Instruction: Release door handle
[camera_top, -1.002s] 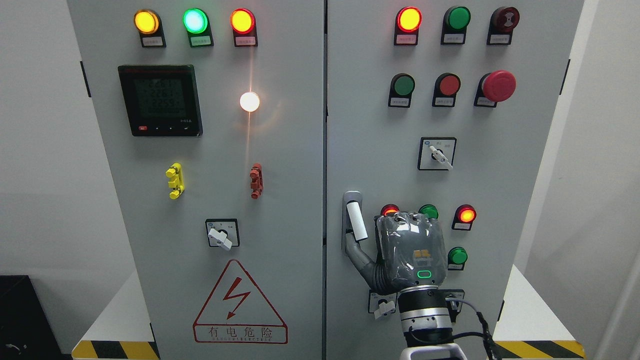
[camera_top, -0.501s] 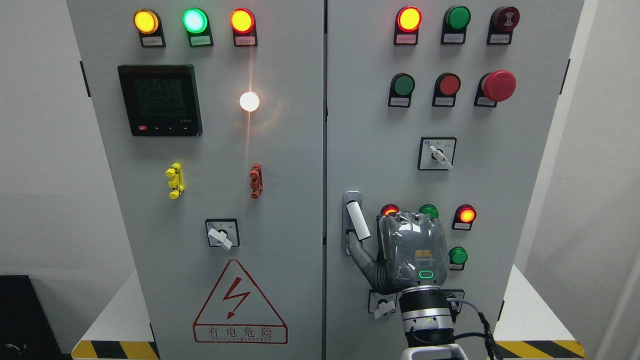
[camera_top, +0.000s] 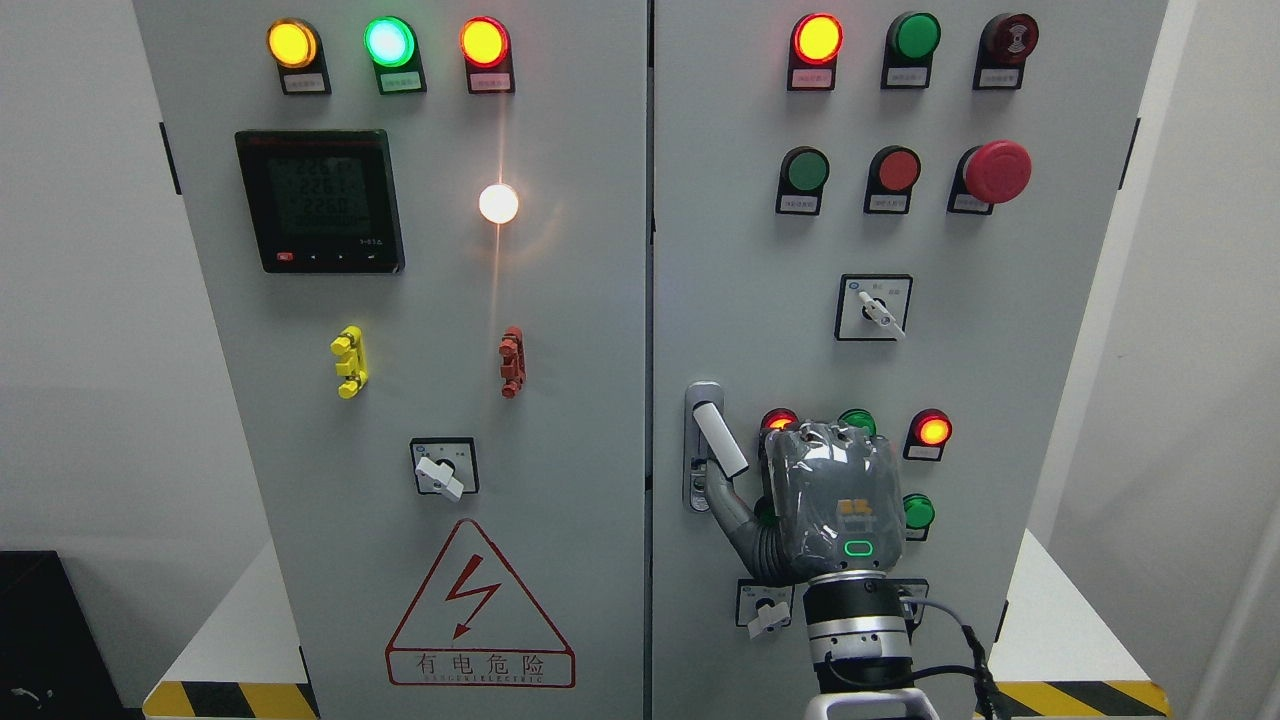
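Note:
The white door handle (camera_top: 720, 438) sits on a silver plate (camera_top: 697, 492) at the left edge of the cabinet's right door (camera_top: 1000, 330). It is tilted, with its lower end swung to the right. My right hand (camera_top: 832, 495), wrapped in grey, is just right of the handle with its back toward the camera. Its fingers are curled toward the panel and are not around the handle. Only the thumb (camera_top: 735, 520) stretches left and touches the handle's lower end. The left arm is out of view.
Lit and unlit indicator lamps (camera_top: 931, 430) and a rotary switch (camera_top: 768, 615) surround the hand on the right door. Above are push buttons, a red emergency button (camera_top: 997, 171) and a selector switch (camera_top: 875, 308). The left door (camera_top: 560, 330) bears a meter, lamps and a warning triangle.
My right hand has drifted slightly to the right. The handle's lower end has swung right with the thumb, so the handle is tilted more than before.

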